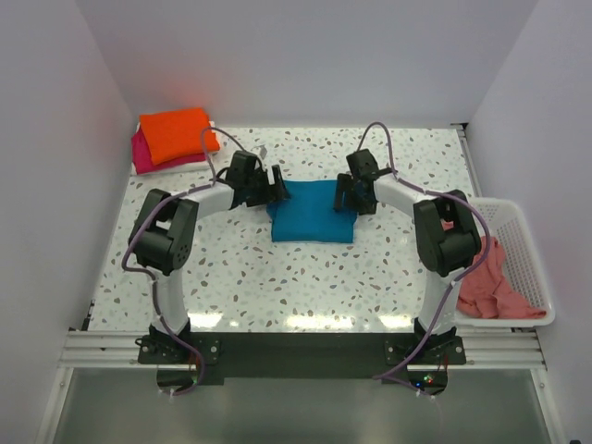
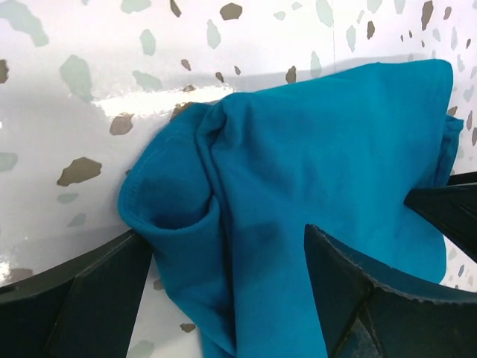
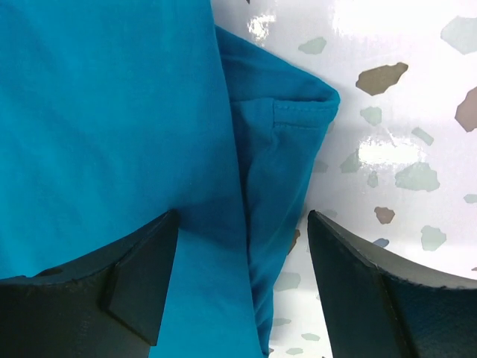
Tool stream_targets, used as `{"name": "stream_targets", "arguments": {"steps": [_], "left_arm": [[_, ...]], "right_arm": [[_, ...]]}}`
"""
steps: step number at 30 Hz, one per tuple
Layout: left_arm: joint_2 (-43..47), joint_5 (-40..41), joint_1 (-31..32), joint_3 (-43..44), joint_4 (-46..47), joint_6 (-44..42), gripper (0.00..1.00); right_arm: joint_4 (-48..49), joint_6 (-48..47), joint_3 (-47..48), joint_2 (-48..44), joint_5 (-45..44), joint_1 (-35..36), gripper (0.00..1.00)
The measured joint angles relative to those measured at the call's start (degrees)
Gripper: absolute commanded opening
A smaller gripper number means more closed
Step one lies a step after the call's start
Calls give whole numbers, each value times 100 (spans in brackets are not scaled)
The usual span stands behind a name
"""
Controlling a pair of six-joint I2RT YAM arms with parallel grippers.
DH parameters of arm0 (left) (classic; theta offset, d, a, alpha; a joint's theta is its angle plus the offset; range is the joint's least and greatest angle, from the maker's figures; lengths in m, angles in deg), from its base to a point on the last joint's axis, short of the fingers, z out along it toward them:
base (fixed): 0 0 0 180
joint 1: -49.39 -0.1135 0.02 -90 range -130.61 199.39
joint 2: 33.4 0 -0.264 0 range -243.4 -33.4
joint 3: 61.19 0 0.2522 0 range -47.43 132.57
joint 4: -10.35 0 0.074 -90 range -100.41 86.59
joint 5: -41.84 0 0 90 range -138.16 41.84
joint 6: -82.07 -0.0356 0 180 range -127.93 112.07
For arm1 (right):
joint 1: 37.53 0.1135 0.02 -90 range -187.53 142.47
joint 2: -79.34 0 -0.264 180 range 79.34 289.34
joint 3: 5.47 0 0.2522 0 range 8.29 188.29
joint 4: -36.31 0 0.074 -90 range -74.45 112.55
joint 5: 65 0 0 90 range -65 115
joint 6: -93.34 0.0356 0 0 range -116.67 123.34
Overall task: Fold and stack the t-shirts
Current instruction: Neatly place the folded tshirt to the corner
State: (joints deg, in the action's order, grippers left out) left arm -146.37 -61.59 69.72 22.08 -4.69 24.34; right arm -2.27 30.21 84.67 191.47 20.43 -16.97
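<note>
A teal blue t-shirt (image 1: 313,211) lies folded in the middle of the table. My left gripper (image 1: 277,185) is open at its far left corner, jaws either side of a bunched cloth edge (image 2: 223,246). My right gripper (image 1: 344,194) is open at its far right corner, jaws straddling the shirt's folded edge (image 3: 253,224). A folded bright orange t-shirt (image 1: 176,134) lies on top of a magenta pink one (image 1: 141,154) at the back left. A salmon pink t-shirt (image 1: 490,282) lies in the basket on the right.
A white mesh basket (image 1: 525,250) stands at the table's right edge. The speckled table (image 1: 277,277) has white walls at its back and sides.
</note>
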Motion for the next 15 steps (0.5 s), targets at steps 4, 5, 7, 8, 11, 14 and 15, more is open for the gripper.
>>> {"name": "stream_targets", "arguments": {"steps": [4, 5, 7, 8, 11, 14, 15], "left_arm": [[-179, 13, 140, 264, -111, -55, 78], [-232, 33, 201, 334, -146, -79, 76], [-304, 129, 330, 452, -227, -138, 69], [-332, 186, 404, 492, -275, -160, 66], [-411, 382, 588, 616, -485, -232, 34], [-575, 570, 675, 881, -791, -334, 3], [-645, 649, 684, 1040, -957, -391, 0]], "right_arm": [[4, -2, 98, 37, 37, 0, 73], [2, -2, 142, 44, 81, 0, 73], [4, 0, 236, 81, 127, 0, 73], [15, 2, 286, 114, 144, 0, 73], [46, 4, 378, 201, 254, 0, 73], [13, 2, 446, 264, 289, 0, 75], [0, 4, 468, 269, 297, 0, 77]]}}
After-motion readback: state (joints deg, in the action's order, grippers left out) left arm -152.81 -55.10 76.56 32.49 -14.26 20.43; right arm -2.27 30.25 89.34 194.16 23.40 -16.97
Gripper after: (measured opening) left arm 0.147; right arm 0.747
